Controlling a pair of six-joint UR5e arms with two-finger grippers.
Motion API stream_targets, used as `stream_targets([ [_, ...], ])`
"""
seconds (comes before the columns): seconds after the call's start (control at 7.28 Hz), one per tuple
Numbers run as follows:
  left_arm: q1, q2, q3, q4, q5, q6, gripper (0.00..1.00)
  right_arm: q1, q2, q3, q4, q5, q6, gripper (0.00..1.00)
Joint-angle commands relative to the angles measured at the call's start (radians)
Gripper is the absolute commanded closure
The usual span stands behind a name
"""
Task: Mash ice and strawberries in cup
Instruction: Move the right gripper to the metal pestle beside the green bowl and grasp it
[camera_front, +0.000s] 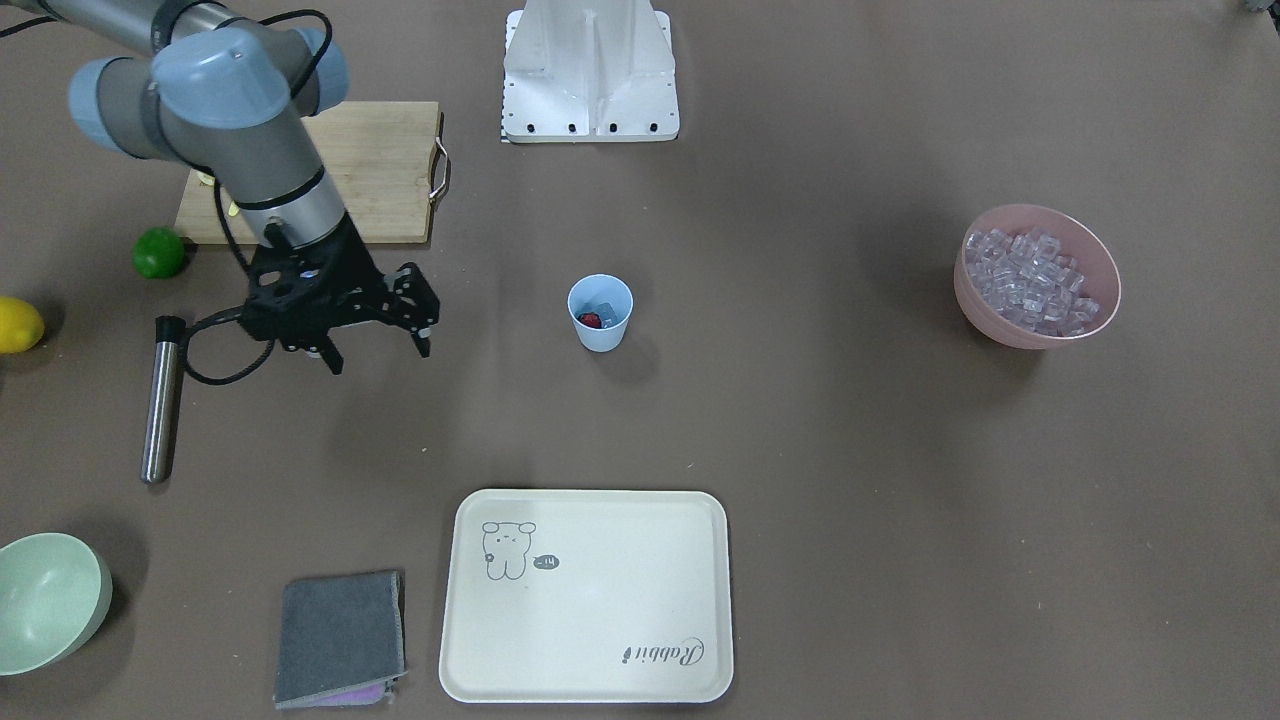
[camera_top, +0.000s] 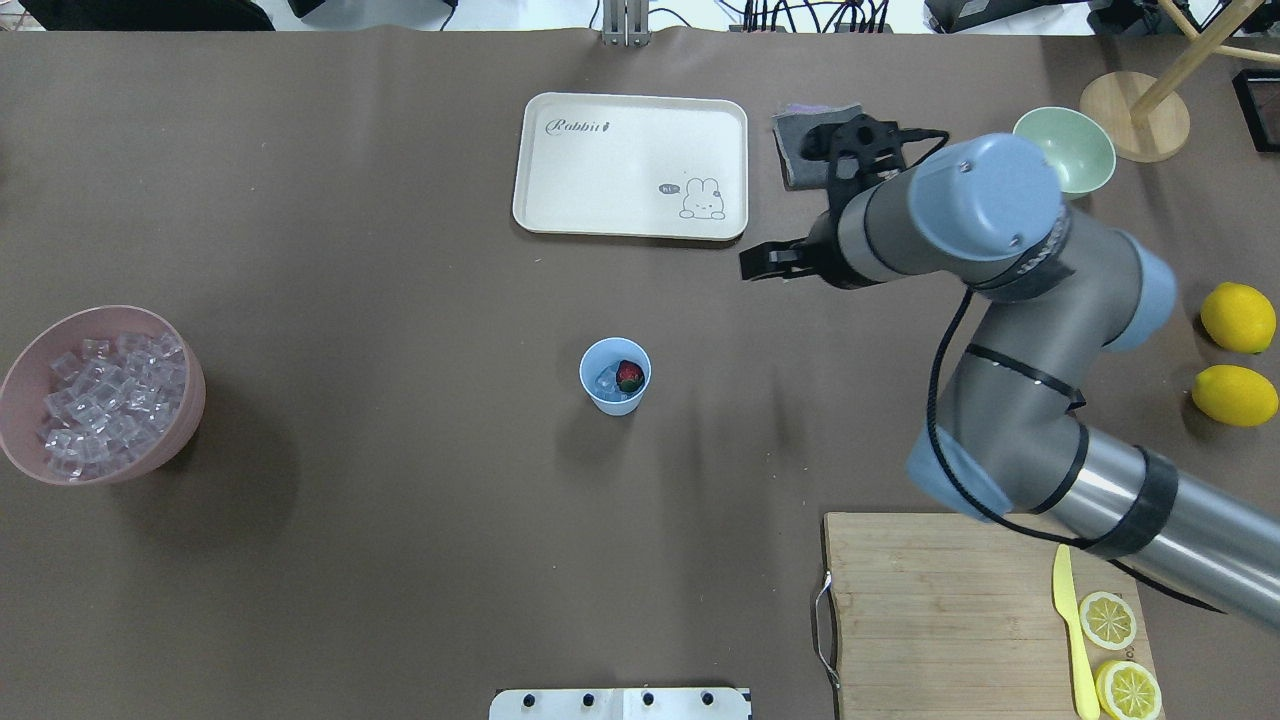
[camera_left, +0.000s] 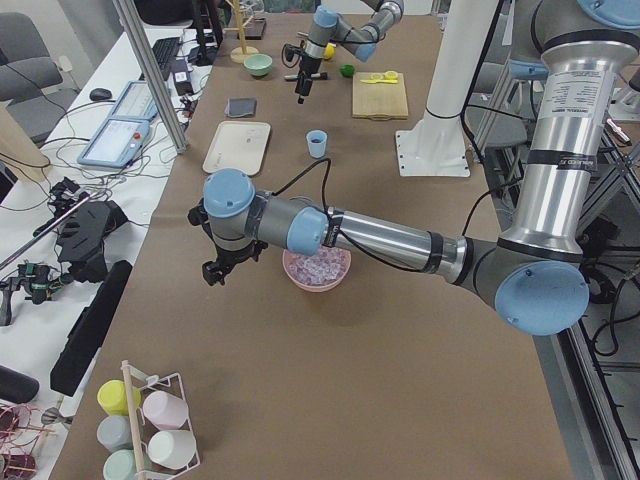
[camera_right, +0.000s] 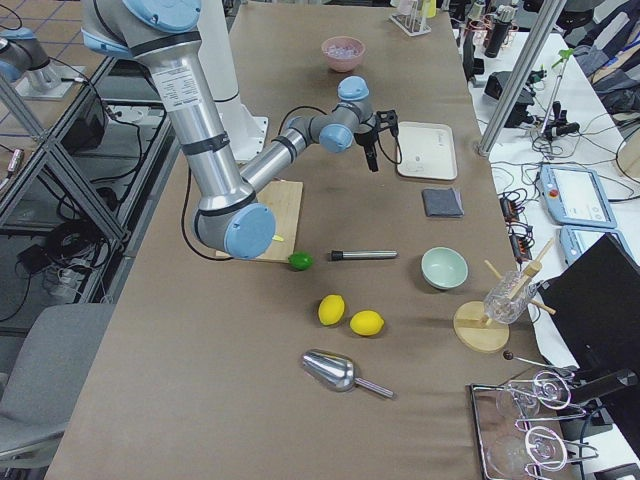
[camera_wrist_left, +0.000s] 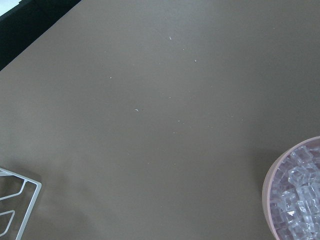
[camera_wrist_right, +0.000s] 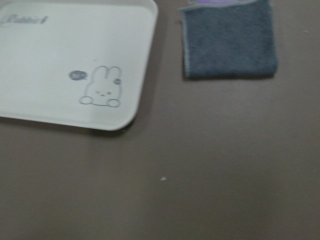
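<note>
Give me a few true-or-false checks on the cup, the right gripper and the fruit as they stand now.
1. The strawberry is inside the cup. True.
2. The right gripper holds the metal rod. False: it is open and holds nothing; the rod lies on the table beside it.
3. The pink bowl holds ice cubes. True.
4. The lime sits on the cutting board. False: it lies on the table beside the board.

setting: robotics lab | evidence: teach pendant (camera_left: 112, 140), aluminium frame (camera_left: 150, 75), loose cables (camera_top: 770, 14)
</note>
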Motion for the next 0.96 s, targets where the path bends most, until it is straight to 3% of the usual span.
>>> stream_targets([
  [0.0,-0.005,-0.005,0.015,0.000,0.005,-0.050,0.03,0.074,-0.078,-0.005,-0.038,0.064,-0.002,0.00],
  [0.14,-0.005,-0.005,0.016,-0.009,0.025,-0.154,0.03,0.095,-0.081,-0.005,-0.110,0.090,-0.004,0.00],
  [0.41,-0.005,-0.007,0.007,-0.014,0.075,-0.169,0.03,0.135,-0.118,-0.034,-0.170,0.095,-0.103,0.00],
  [0.55,-0.005,-0.008,0.004,-0.015,0.077,-0.205,0.03,0.175,-0.135,-0.091,-0.163,0.156,-0.176,0.00],
  [0.82,-0.007,-0.008,-0.002,-0.032,0.121,-0.215,0.03,0.238,-0.129,-0.223,-0.156,0.178,-0.328,0.00],
])
